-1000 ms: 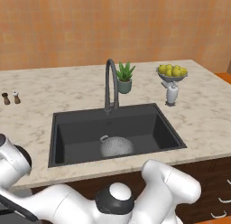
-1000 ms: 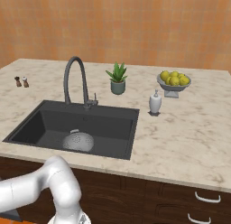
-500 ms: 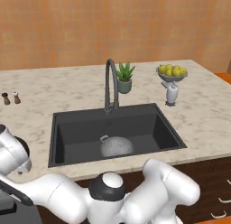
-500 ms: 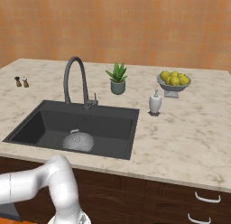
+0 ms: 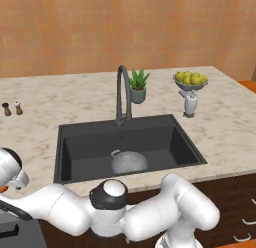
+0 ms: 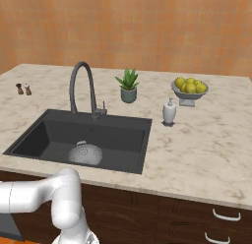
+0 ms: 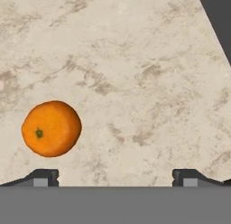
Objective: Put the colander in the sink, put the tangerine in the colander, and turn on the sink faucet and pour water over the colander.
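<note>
Inside the sink (image 5: 75, 157), the colander (image 5: 129, 162) already sat on the basin floor, between the drain end and the sink faucet (image 5: 122, 94), its small loop handle turned toward the faucet's base. Step one of the job looked done. Away from the sink, on the bare marble tabletop (image 7: 135, 60), the tangerine (image 7: 51, 128) rested with its stem dimple facing up toward the hand camera; being round, it showed no long axis. The gripper (image 7: 115, 178) hovered over it with fingers (image 7: 45, 177) spread wide and empty, the fruit nearer one finger than the other. Fetching the tangerine and running the water remained.
</note>
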Controlling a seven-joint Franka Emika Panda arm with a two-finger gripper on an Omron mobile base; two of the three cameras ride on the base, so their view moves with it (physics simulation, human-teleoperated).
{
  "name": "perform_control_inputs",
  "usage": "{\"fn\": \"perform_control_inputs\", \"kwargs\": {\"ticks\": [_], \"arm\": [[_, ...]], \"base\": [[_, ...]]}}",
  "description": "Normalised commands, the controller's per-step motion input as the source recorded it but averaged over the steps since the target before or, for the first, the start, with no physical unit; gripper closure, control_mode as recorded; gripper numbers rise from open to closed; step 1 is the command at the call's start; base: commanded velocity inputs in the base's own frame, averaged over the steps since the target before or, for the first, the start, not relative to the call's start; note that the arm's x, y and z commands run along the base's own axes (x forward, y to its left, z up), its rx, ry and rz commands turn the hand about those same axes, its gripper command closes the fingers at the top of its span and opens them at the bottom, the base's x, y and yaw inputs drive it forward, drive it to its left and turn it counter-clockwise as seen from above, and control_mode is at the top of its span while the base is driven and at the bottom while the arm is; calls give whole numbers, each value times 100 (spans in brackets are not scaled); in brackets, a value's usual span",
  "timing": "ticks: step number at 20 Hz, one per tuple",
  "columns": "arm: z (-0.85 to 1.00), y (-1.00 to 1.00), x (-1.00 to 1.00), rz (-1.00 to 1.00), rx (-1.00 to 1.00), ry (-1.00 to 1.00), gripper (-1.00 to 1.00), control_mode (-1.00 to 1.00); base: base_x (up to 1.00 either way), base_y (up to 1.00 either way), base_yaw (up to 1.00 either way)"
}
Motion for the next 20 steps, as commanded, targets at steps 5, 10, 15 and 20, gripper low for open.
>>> {"fn": "perform_control_inputs", "kwargs": {"ticks": [5,10,15,20], "arm": [[-10,13,8,0,-2,0,-100,-100],[-25,3,1,0,0,0,-100,-100],[-15,0,9,0,0,0,-100,-100],[-4,0,18,0,0,-1,-100,-100]], "base": [[0,0,0],[0,0,0],[0,0,0],[0,0,0]]}}
